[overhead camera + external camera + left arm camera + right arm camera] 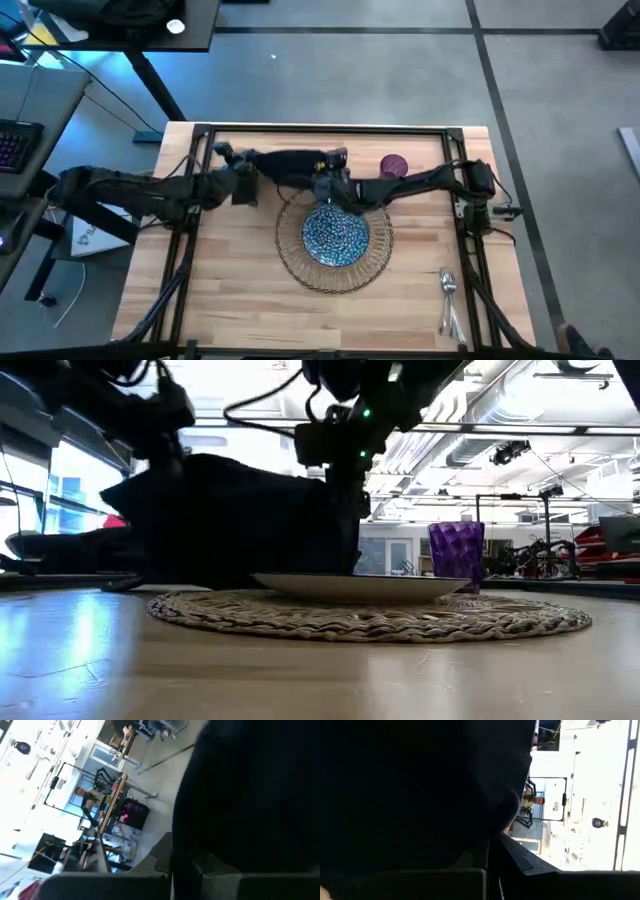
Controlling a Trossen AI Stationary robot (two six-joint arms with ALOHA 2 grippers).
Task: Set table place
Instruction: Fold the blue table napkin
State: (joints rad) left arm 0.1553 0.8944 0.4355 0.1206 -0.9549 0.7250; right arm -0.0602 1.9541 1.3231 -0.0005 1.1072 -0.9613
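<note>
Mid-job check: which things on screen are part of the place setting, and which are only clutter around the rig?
Part of the job:
round woven wicker mat
blue-white speckled plate
dark cloth napkin, lifted between both arms
small purple cup
silver cutlery

Just lying about:
keyboard with pink lights on the side desk
white cable on the floor

floor (400,70): grey concrete, dark seams
desk (150,25): black, far-left corner
ceiling (520,420): bright, exposed ducts

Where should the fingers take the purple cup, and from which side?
Grip the purple cup across its faceted side wall, coming from above on the right: it stands upright beyond the wicker mat, with open table to its right.
</note>
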